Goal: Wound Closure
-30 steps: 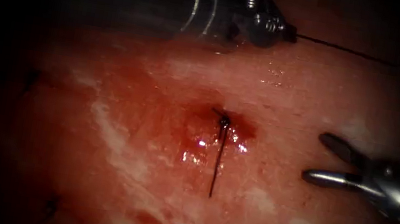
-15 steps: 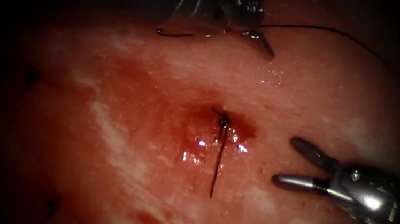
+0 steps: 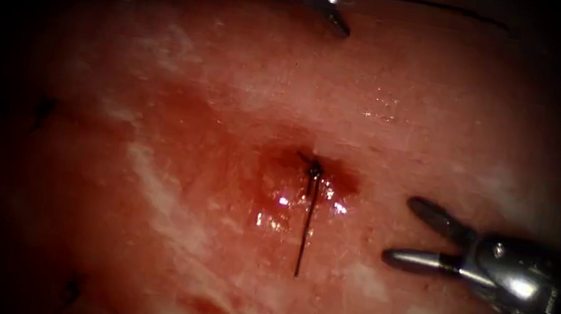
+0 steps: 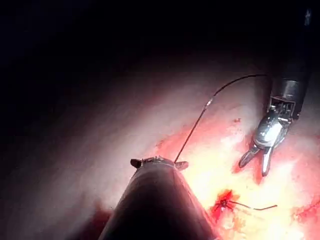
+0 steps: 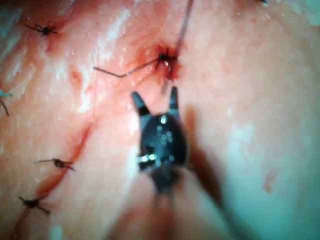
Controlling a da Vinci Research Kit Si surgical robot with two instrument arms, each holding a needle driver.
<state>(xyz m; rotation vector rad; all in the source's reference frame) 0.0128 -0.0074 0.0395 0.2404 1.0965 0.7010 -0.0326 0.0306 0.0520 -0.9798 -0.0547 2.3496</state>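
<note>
My left tool (image 3: 317, 4) sits at the far top edge of the tissue (image 3: 230, 95), jaws open and holding nothing. In the left wrist view its spread jaws (image 4: 158, 161) stand by the dark needle (image 4: 192, 131), which lies free outside the tissue. Whether it touches a jaw I cannot tell. Thread (image 4: 235, 80) curves away from the needle's end, and the thread (image 3: 435, 6) runs right along the top. My right tool (image 3: 397, 230) is right of the cut, open and empty. A knotted stitch (image 3: 314, 166) sits in red fluid, its thread tail (image 3: 302, 237) lying down the tissue. The right jaws (image 5: 155, 102) stand just short of that knot (image 5: 165, 57).
Older tied stitches (image 5: 59, 162) (image 5: 31, 202) (image 5: 45, 30) follow the closed part of the cut. Two dark stitches (image 3: 43, 110) (image 3: 72, 289) show on the left of the tissue. Red fluid (image 3: 273, 201) pools around the knot.
The left tool's jaws opened, let go of what they held, and drew back toward the top edge. The right tool moved a little left, staying open.
</note>
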